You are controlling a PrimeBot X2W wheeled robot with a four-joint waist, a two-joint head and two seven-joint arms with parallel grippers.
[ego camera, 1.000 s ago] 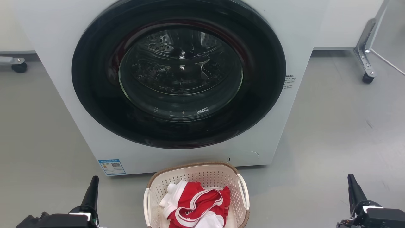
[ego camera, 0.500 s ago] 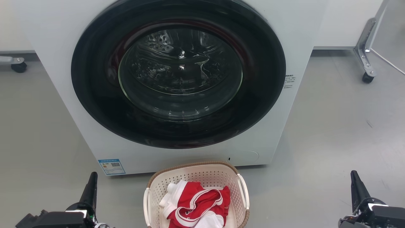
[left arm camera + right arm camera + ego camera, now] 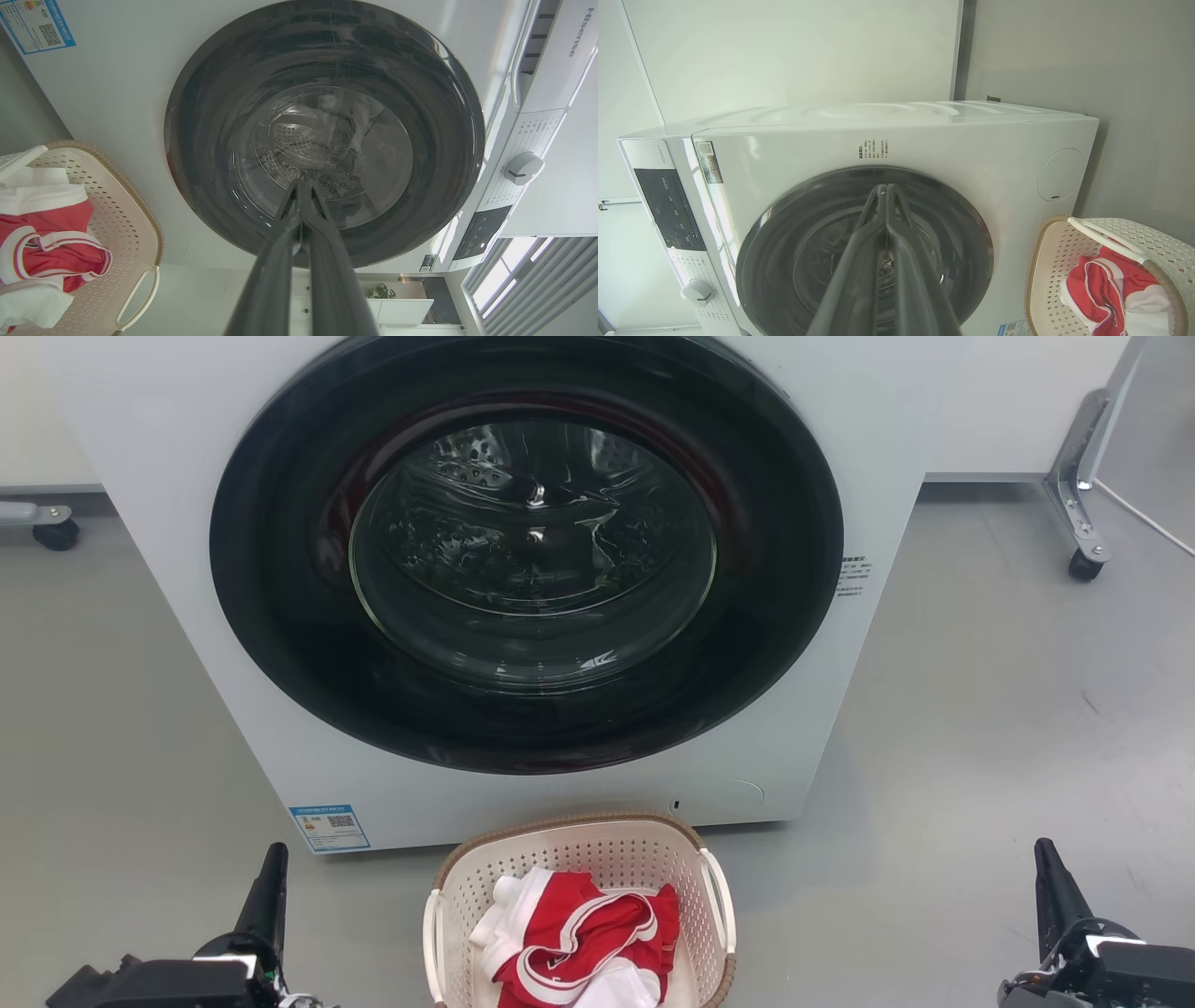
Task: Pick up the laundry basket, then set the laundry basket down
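The laundry basket [image 3: 597, 859] stands on the grey floor at the bottom centre of the head view, right in front of the washing machine. It is cream-white and perforated, with a brown rim and white side handles, and holds red and white clothes [image 3: 579, 938]. My left gripper [image 3: 274, 868] is low at the left, well clear of the basket, its fingers pressed together and empty. My right gripper [image 3: 1047, 863] is low at the right, also shut and empty. The basket [image 3: 121, 210] sits at the left edge of the left wrist view, and the basket [image 3: 1057, 270] shows at the right wrist view's lower right.
A white front-loading washing machine [image 3: 523, 569] with a dark round door stands directly behind the basket. A wheeled metal frame leg [image 3: 1083, 495] stands at the far right and a caster [image 3: 56, 532] at the far left. Open grey floor lies on both sides of the basket.
Compared with one second ago, both grippers have barely moved. Nothing has visibly moved since half a second ago. The basket has stayed put.
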